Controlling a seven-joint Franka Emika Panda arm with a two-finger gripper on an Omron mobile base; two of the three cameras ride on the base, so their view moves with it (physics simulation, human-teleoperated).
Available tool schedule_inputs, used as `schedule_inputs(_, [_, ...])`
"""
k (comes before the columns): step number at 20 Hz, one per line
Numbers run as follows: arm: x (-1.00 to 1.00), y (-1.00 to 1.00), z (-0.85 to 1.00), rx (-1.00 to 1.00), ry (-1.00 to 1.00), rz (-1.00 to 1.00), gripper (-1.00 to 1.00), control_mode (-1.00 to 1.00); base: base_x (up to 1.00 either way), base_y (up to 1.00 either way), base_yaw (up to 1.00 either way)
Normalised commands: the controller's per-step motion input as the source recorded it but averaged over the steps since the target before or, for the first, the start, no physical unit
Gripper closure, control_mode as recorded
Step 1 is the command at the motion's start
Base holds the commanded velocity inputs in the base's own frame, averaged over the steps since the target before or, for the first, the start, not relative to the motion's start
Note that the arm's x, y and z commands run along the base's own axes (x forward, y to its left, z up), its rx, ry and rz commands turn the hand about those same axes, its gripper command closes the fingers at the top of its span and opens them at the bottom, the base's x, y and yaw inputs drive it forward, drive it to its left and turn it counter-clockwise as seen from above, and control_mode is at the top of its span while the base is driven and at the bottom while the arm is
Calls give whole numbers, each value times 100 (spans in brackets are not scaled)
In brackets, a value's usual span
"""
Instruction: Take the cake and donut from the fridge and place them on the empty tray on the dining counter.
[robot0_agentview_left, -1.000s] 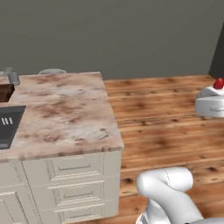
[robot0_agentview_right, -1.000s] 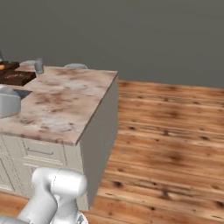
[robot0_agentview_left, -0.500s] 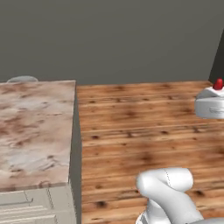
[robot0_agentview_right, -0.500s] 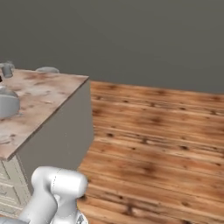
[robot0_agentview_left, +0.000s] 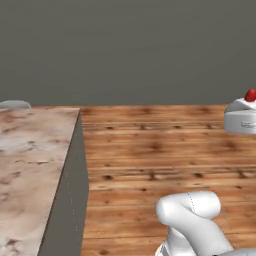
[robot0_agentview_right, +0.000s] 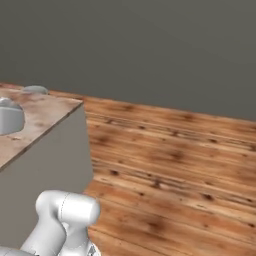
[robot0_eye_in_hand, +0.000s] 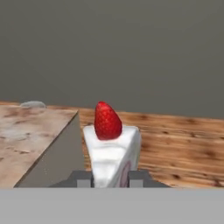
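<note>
My gripper is shut on the cake, a small white slice standing upright between the two dark fingertips, with a red berry on top. In the left base view the berry peeks over the white hand at the right edge, high above the floor. The dining counter with its pinkish marble top lies to the left of the cake; its corner and grey end wall also face me in the left base view and the right base view. The donut, fridge and tray are out of view.
Wooden plank floor stretches right of the counter to a plain grey wall. A small grey rounded shape shows past the counter's far edge. The other grey rounded thing, at the left edge of the right base view, is my own hand in front of the counter.
The whole picture has shifted: the counter slid left in both base views, so the camera has turned. The cake stays held in the gripper at the same spot in the left base view.
</note>
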Motion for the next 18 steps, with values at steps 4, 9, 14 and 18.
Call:
schedule_inputs(4, [0,0,0,0,0,0,100,100,100,-27,22])
schedule_inputs(9, [0,0,0,0,0,0,100,100,100,-3,11])
schedule_inputs(14, [0,0,0,0,0,0,100,100,100,-2,9])
schedule_inputs(18, [0,0,0,0,0,0,100,100,100,-11,15])
